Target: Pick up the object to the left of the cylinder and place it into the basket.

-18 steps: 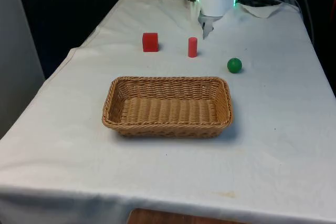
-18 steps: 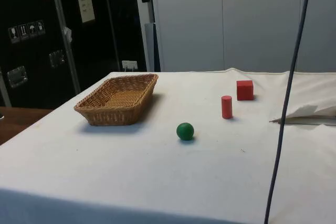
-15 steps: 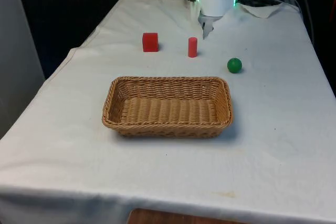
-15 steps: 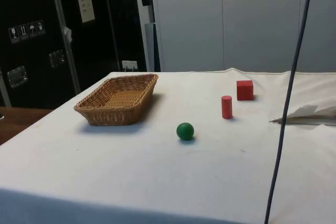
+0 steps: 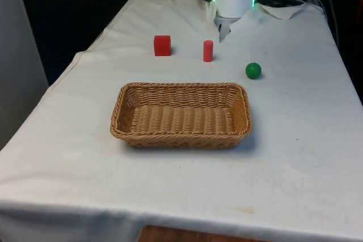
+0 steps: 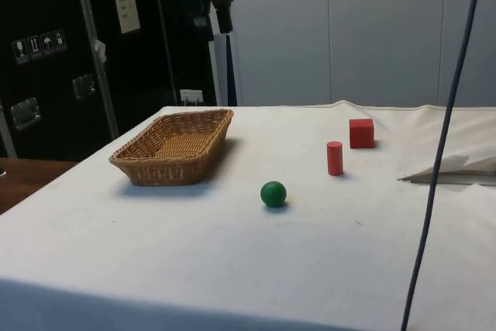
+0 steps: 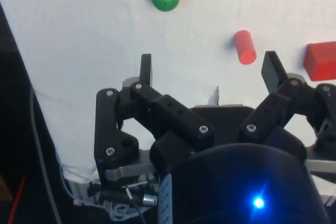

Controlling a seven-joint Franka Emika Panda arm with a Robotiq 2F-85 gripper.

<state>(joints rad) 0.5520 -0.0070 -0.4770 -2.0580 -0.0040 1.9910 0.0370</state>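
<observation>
Red cube [image 5: 162, 45] sits on the white-clothed tabletop [image 5: 295, 157] at the front view's left of the red cylinder [image 5: 208, 51], beyond the empty wicker basket [image 5: 180, 115], green ball [image 5: 253, 71] apart, end effector [image 7: 208, 72] spread open above.

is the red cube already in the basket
No, the red cube sits on the white cloth beyond the basket, beside the red cylinder, and the basket holds nothing.
</observation>
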